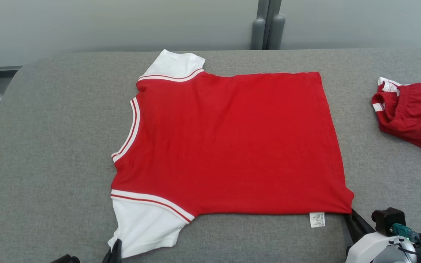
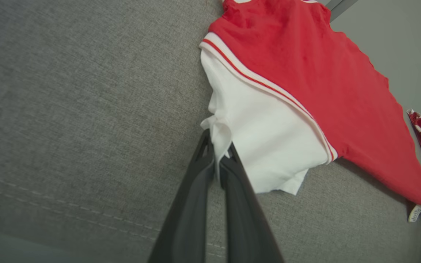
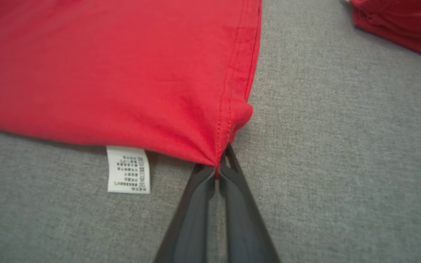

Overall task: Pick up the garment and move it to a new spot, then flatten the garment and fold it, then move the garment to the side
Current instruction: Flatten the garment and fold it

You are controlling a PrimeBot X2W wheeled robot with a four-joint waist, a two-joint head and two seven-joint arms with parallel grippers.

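The left gripper (image 2: 218, 155) was clenched on the edge of the garment's (image 1: 232, 146) white sleeve (image 2: 269, 138). The right gripper (image 3: 220, 162) was pinched tight on its red hem corner, beside a care label (image 3: 128, 170). The garment lay flat mid-desk (image 1: 49, 146), spreading from both grippers at the near edge toward the far edge.

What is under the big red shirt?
The red T-shirt lies flat on the gray fabric surface, which shows all around it. A white care label pokes out from under its near edge. Anything else beneath the cloth is covered.
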